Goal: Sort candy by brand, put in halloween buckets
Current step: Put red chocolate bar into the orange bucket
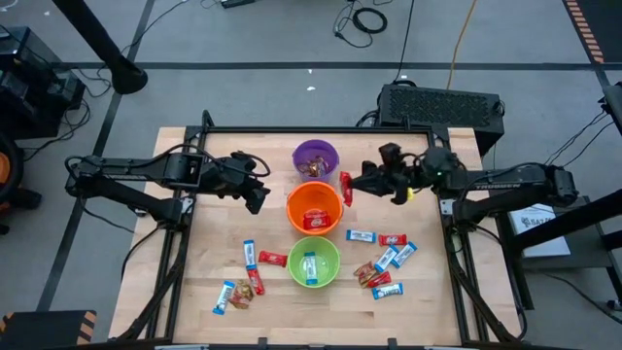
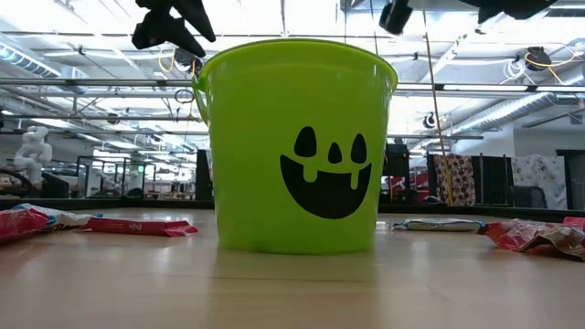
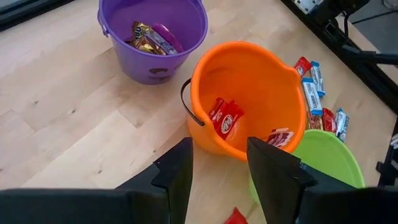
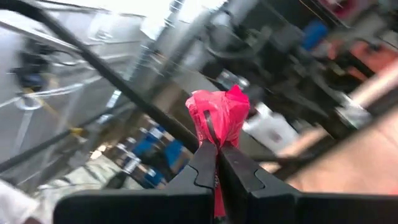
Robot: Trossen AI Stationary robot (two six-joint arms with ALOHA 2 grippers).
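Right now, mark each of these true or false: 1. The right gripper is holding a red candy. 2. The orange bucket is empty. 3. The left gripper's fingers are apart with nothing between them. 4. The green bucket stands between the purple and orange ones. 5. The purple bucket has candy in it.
1. True: the right gripper is shut on a red candy.
2. False: the orange bucket holds red-wrapped candy.
3. True: the left gripper is open and holds nothing.
4. False: the orange bucket sits in the middle, with the purple bucket on one side and the green bucket on the other.
5. True: wrapped candy lies inside the purple bucket.
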